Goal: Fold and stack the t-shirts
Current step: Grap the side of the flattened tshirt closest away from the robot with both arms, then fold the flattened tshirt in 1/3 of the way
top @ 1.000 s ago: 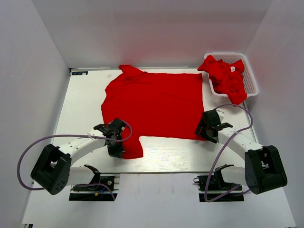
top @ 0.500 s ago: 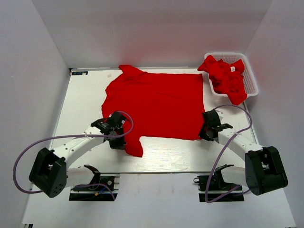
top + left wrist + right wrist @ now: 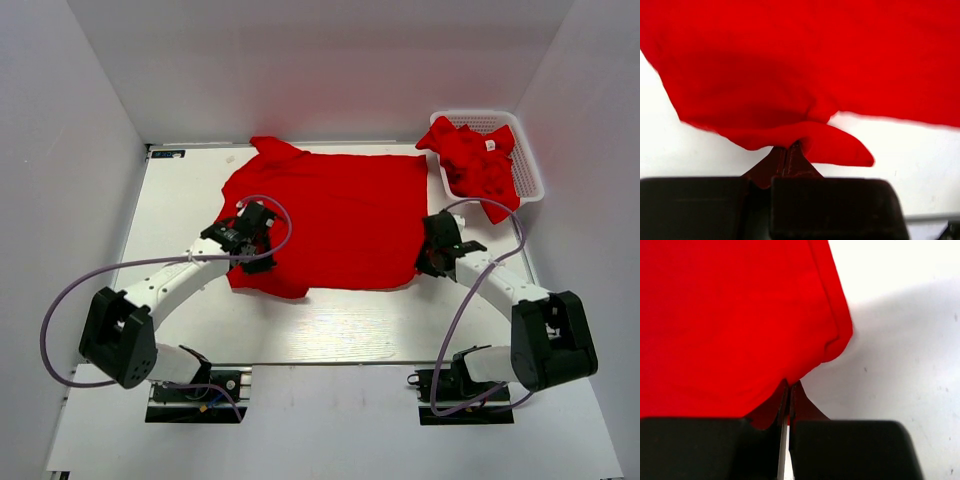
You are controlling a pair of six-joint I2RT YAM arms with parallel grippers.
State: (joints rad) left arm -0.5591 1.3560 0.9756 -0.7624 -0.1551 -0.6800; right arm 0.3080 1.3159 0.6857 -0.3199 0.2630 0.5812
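One red t-shirt point(image 3: 340, 205) lies spread flat across the white table point(image 3: 180, 220). My left gripper point(image 3: 252, 255) is shut on its near left sleeve, and that part is lifted and bunched over the shirt's near left edge. In the left wrist view the fingertips point(image 3: 788, 147) pinch a fold of the red cloth point(image 3: 790, 65). My right gripper point(image 3: 428, 265) is shut on the shirt's near right hem corner. The right wrist view shows the closed tips point(image 3: 790, 385) biting the edge of the fabric point(image 3: 730, 315), which hangs slightly off the table.
A white lattice basket point(image 3: 530, 150) stands at the far right corner, holding several crumpled red t-shirts point(image 3: 475, 160), one draped over its near rim. White walls close in the table on the left, right and far sides.
The right gripper closed on the hem corner and shifted slightly away from me. The left gripper carried the sleeve away from the near edge, up onto the shirt's left part.
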